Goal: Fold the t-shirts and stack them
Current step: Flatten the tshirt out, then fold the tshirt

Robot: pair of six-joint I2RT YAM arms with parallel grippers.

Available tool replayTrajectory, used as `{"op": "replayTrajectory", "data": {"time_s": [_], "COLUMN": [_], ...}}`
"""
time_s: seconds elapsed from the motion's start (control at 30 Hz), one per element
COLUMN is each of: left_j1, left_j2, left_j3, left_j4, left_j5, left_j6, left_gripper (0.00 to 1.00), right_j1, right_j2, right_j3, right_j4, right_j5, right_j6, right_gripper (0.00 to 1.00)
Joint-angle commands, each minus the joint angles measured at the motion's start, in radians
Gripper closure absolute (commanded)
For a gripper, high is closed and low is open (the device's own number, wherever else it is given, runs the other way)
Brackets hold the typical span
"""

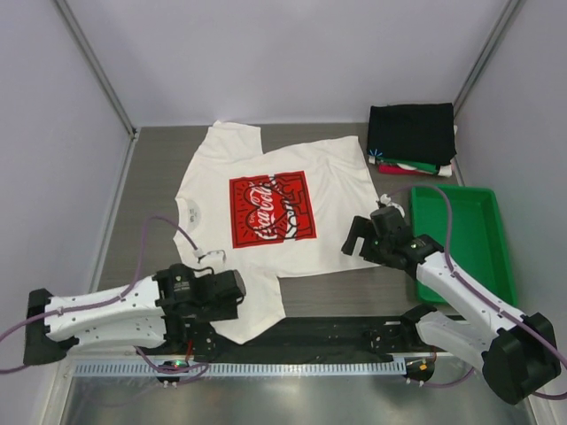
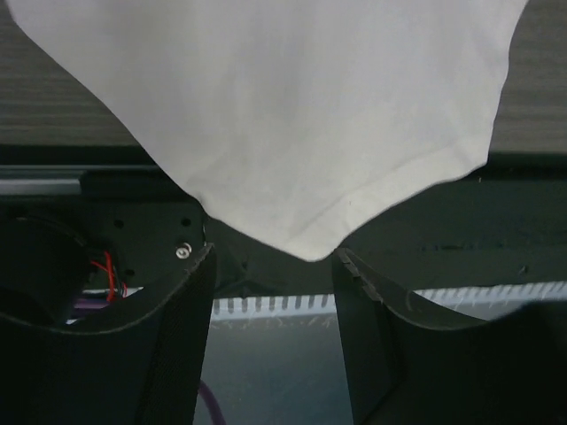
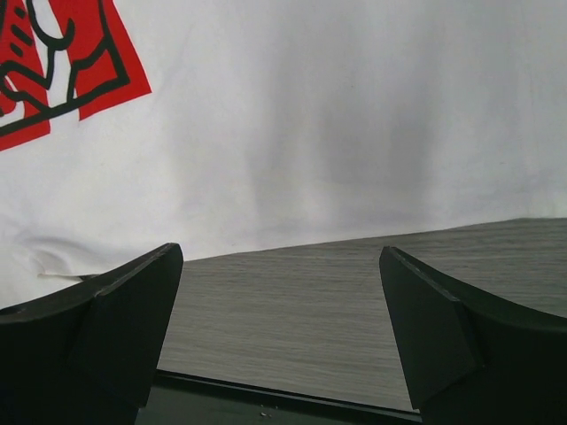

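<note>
A white t-shirt (image 1: 328, 190) with a red Coca-Cola print (image 1: 273, 209) lies spread flat on the grey table. My left gripper (image 1: 236, 296) hovers at the shirt's near-left flap. In the left wrist view it (image 2: 273, 258) is open and empty, and the white corner (image 2: 310, 243) ends just at the fingertips. My right gripper (image 1: 358, 235) is at the shirt's near-right edge. In the right wrist view it (image 3: 279, 258) is open and empty over bare table, with the shirt's edge (image 3: 310, 133) just beyond. A folded stack with a black shirt (image 1: 412, 131) on top sits at the back right.
A green plastic tray (image 1: 492, 232) stands at the right, next to my right arm. A black base plate (image 1: 354, 329) and a toothed rail (image 1: 292, 366) run along the near edge. Grey walls enclose the table.
</note>
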Motion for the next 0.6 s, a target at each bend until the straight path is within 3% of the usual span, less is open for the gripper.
{"op": "replayTrajectory", "data": {"time_s": [0.0, 0.1, 0.2, 0.47, 0.57], "left_j1": [-0.184, -0.326, -0.37, -0.378, -0.378], "left_j2": [0.025, 0.071, 0.096, 0.122, 0.101], "left_j3": [-0.028, -0.089, -0.124, -0.244, -0.299], "left_j4": [0.002, 0.086, 0.13, 0.255, 0.303], "left_j5": [-0.038, -0.016, -0.024, -0.016, -0.015], "left_j6": [-0.296, -0.394, -0.454, -0.491, -0.516], "left_gripper": [0.43, 0.41, 0.39, 0.34, 0.37], "right_j1": [0.006, 0.006, 0.006, 0.006, 0.004], "right_j2": [-0.005, -0.01, -0.016, -0.02, -0.022], "right_j3": [0.005, 0.003, 0.008, -0.01, -0.01], "right_j4": [0.126, 0.126, 0.126, 0.121, 0.116], "right_j5": [-0.042, -0.027, -0.027, -0.016, -0.013], "right_j6": [0.035, 0.032, 0.031, 0.034, 0.027], "right_gripper": [0.0, 0.0, 0.0, 0.0, 0.0]}}
